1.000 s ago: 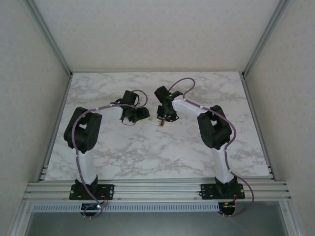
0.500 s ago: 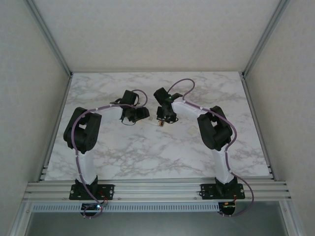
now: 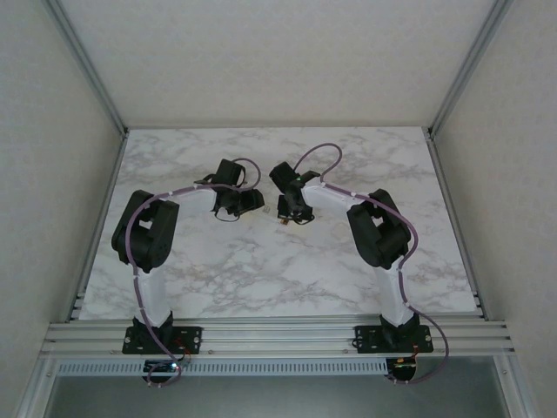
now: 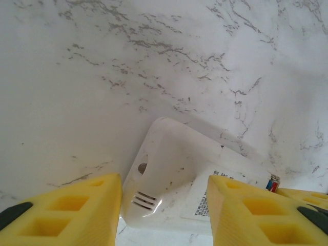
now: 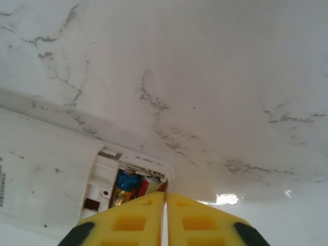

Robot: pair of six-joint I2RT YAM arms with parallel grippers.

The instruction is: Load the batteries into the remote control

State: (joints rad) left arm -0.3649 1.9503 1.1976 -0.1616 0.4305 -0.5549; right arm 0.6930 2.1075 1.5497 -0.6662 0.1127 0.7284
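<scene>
One battery (image 5: 125,185) at least sits in the open bay of the remote control (image 4: 169,164), back-up on the counter (image 5: 215,77), at nine o'clock of the pressed-together right pincer (image 5: 165,201); the left pincer (image 4: 164,187) straddles it, spread, grip unclear; loading seems unfinished.

Battery (image 5: 126,185): near end hidden behind right gripper (image 5: 165,202). Remote (image 4: 174,159): near edge in view, right side behind left gripper (image 4: 164,197).
</scene>
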